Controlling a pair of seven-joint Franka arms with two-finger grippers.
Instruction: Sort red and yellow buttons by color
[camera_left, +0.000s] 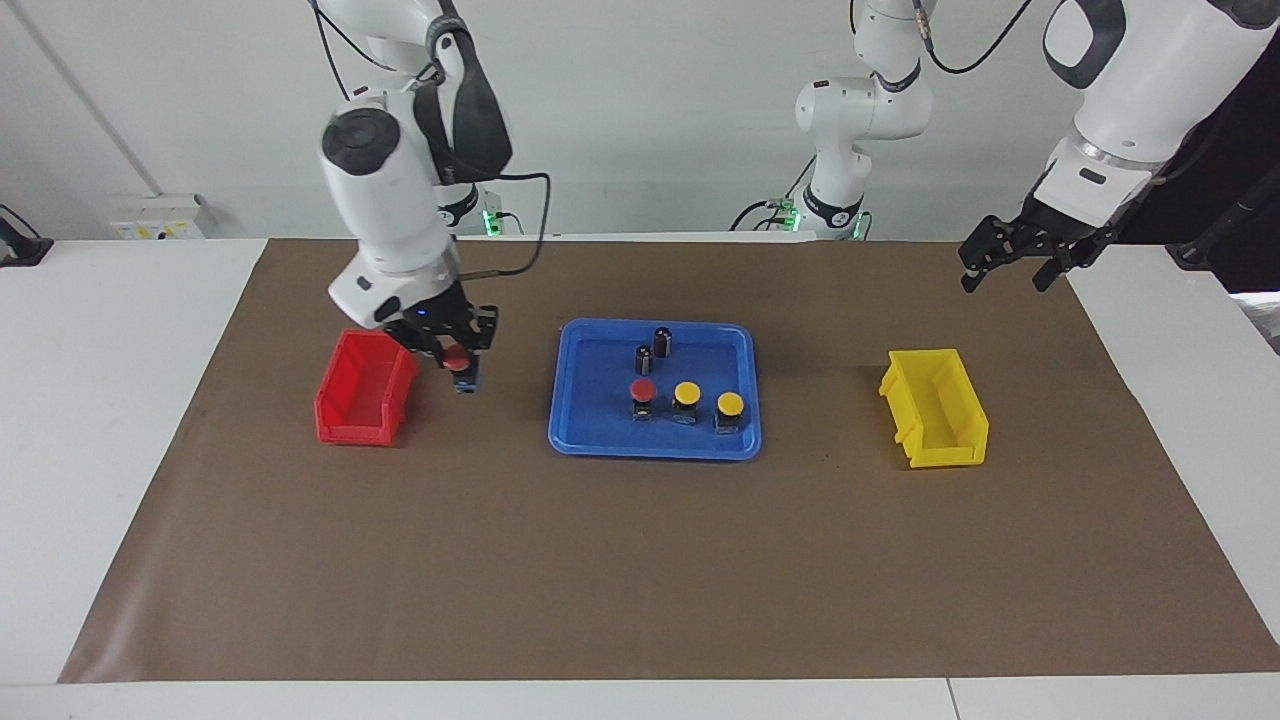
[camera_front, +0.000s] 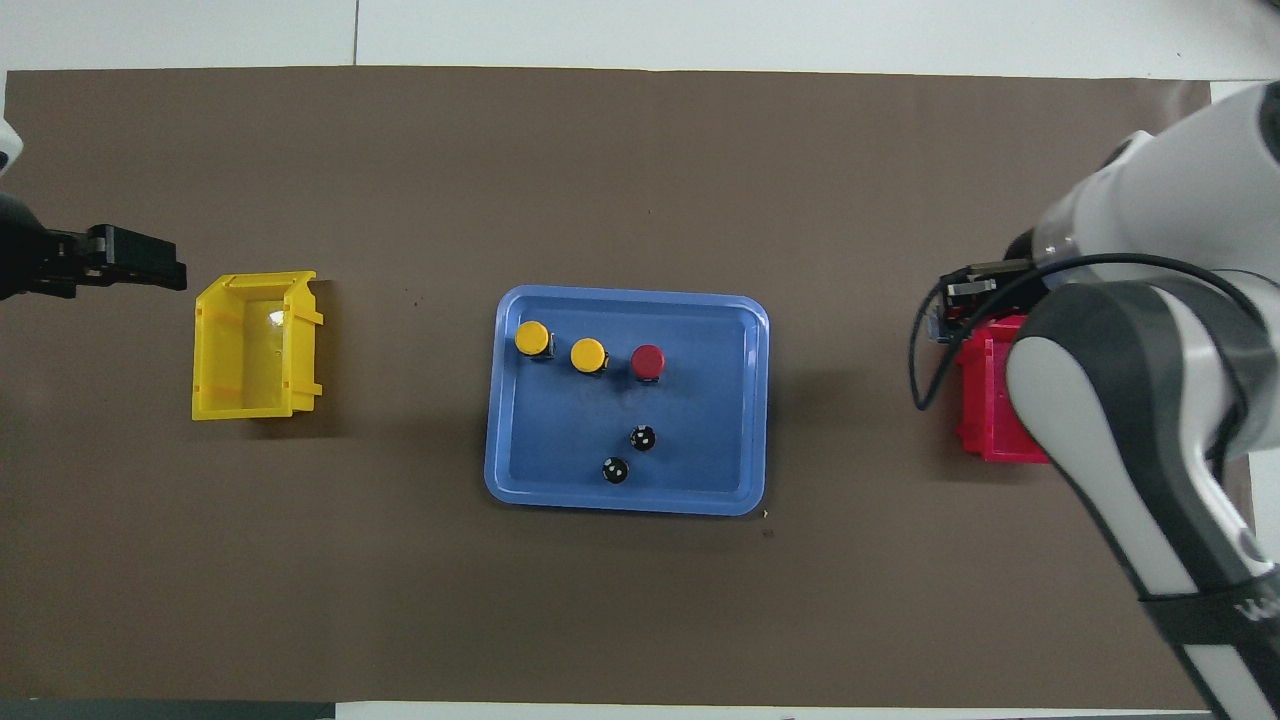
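Observation:
My right gripper (camera_left: 462, 368) is shut on a red button (camera_left: 457, 361) and holds it up over the mat, just beside the red bin (camera_left: 360, 400) on its tray side. In the overhead view the arm hides this button. A second red button (camera_left: 643, 390) and two yellow buttons (camera_left: 686, 394) (camera_left: 730, 404) stand in a row in the blue tray (camera_left: 655, 448). My left gripper (camera_left: 1010, 265) is open and empty, in the air beside the yellow bin (camera_left: 935, 405), and is moving.
Two dark capless cylinders (camera_left: 662, 341) (camera_left: 644, 359) stand in the tray, nearer to the robots than the buttons. The red bin (camera_front: 990, 400) and the yellow bin (camera_front: 255, 345) stand at either end of the tray (camera_front: 620, 500) on a brown mat.

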